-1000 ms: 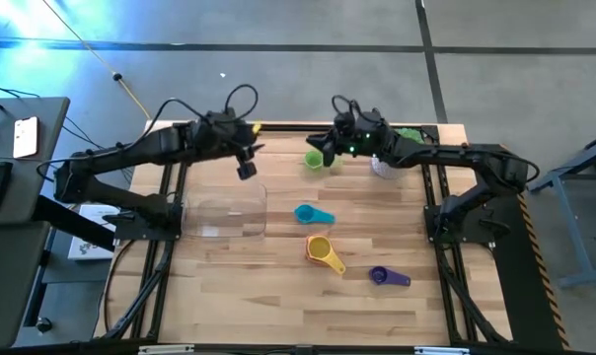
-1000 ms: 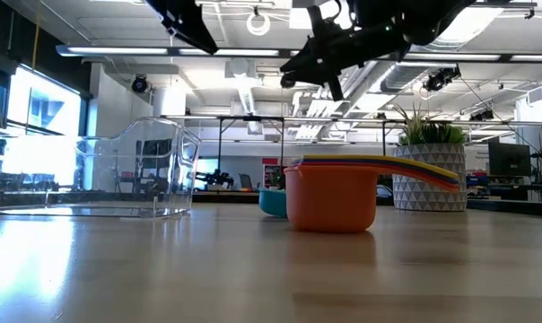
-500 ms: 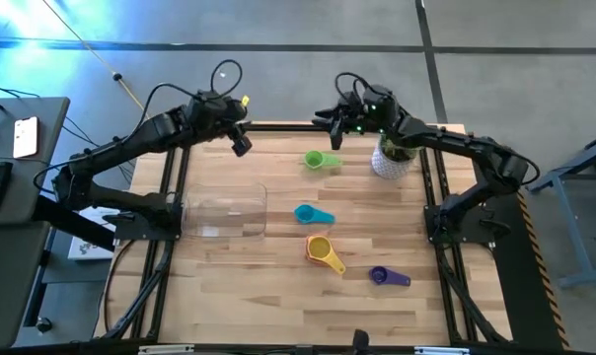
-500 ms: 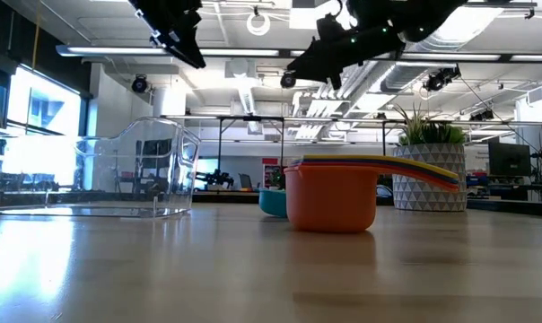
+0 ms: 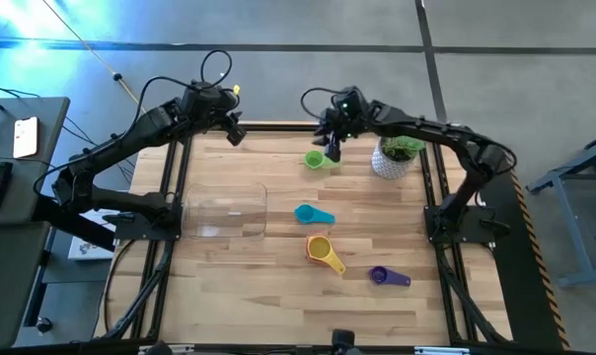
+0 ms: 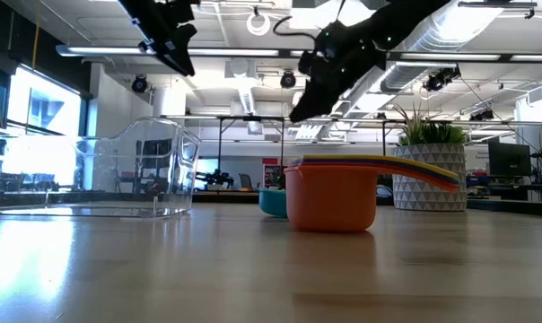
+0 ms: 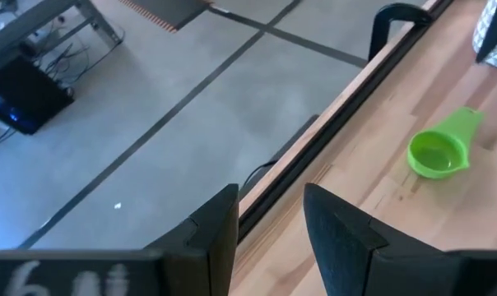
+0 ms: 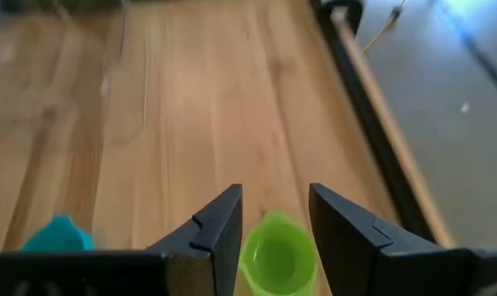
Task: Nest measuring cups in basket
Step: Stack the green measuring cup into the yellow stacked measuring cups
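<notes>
Right arm reaches to twelve o'clock, its right gripper (image 8: 273,226) hanging with jaws parted, empty, over the small green plastic measuring cup (image 5: 315,159) on the wooden tabletop (image 5: 278,286). Left gripper (image 7: 269,226), jaws apart, empty, hovers at eleven o'clock. Clear rectangular plastic basket (image 5: 225,212) sits at nine o'clock.

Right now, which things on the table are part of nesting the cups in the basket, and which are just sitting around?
Part of the job:
small green plastic measuring cup
cyan plastic measuring cup
stacked orange, red and yellow cups
purple plastic measuring cup
clear rectangular plastic basket

Just sitting around:
white patterned pot with green plant
</notes>
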You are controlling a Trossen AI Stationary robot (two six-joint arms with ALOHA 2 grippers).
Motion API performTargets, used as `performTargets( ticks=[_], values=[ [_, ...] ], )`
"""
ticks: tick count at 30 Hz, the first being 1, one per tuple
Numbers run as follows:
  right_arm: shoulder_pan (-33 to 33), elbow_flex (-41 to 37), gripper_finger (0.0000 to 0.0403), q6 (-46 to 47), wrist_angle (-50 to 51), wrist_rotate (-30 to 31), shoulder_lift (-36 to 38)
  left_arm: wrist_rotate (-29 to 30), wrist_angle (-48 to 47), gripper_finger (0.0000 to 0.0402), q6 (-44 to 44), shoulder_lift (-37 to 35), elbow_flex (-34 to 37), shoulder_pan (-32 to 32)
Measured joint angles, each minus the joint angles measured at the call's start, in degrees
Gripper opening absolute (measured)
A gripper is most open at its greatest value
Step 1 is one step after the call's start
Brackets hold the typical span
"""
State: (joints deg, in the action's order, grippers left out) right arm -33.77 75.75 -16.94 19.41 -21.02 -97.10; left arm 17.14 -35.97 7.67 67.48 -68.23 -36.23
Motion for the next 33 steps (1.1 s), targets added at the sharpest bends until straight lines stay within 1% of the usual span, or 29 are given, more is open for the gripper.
performTargets(
  ticks=[11,19,21,28,33],
  values=[
    [3.01,0.00,0.0133,-3.98,1.84,0.02,-8.28,-0.13,-2.57,0.0131,-0.15,0.00,0.00,-0.63],
    [3.94,0.00,0.0133,-4.99,2.52,2.70,-13.57,-0.25,-5.42,0.0131,-1.60,0.00,0.00,-0.63],
    [3.92,0.00,0.0133,-5.19,2.57,4.04,-14.23,-0.25,-5.88,0.0131,-1.62,0.00,0.00,-0.62],
    [3.90,-0.04,0.0133,-7.79,2.79,5.95,-14.78,-0.27,-6.37,0.0131,-1.65,0.00,0.00,-0.61],
    [3.92,-0.07,0.0133,-8.88,4.45,6.09,-14.78,-0.28,-6.35,0.0131,-1.64,0.00,0.00,-0.61]
  ],
)
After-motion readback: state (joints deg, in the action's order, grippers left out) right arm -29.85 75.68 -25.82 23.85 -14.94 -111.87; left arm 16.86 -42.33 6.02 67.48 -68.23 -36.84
